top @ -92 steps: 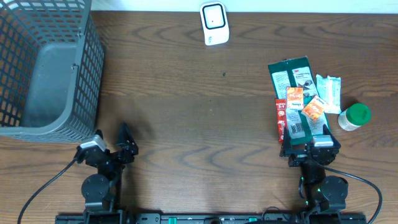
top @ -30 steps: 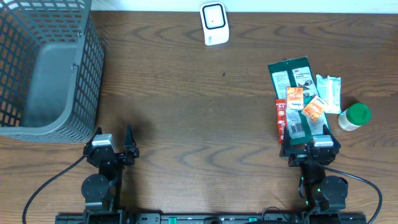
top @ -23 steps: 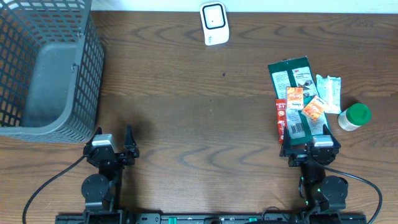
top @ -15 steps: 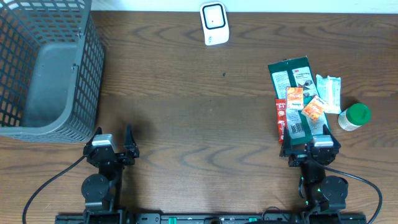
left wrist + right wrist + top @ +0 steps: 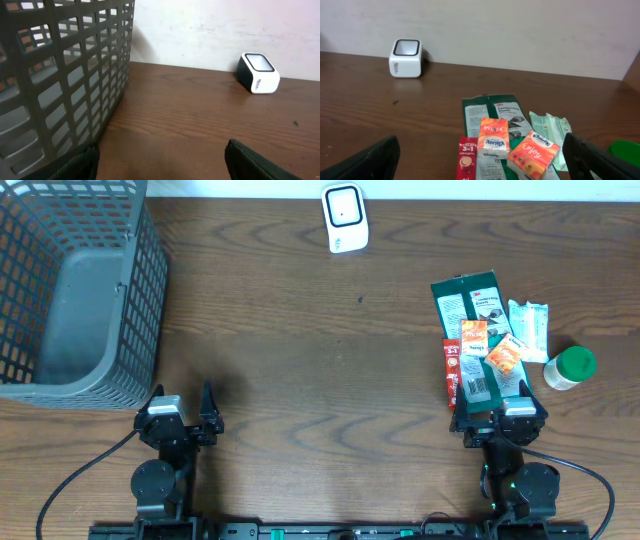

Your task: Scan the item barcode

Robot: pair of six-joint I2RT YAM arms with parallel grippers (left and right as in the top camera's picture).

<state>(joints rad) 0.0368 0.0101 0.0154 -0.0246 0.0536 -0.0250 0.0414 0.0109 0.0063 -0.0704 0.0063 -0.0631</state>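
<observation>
A white barcode scanner point(image 5: 344, 217) stands at the table's far edge; it also shows in the left wrist view point(image 5: 258, 73) and the right wrist view point(image 5: 407, 58). The items lie in a pile at the right: a dark green package point(image 5: 470, 310), two orange tissue packs point(image 5: 493, 135) point(image 5: 533, 152), a red sachet point(image 5: 467, 162) and a pale green packet point(image 5: 551, 130). My right gripper point(image 5: 503, 418) point(image 5: 481, 160) rests open just in front of the pile, holding nothing. My left gripper point(image 5: 182, 415) point(image 5: 161, 162) rests open at the front left, over bare wood.
A grey mesh basket point(image 5: 70, 290) fills the back left corner, and its wall point(image 5: 60, 85) stands close on the left of my left gripper. A green-lidded bottle point(image 5: 571, 367) stands to the right of the pile. A pale wall runs behind the table.
Since the earliest frame my left gripper has turned from slanted to pointing straight ahead. Over the last second nothing has moved.
</observation>
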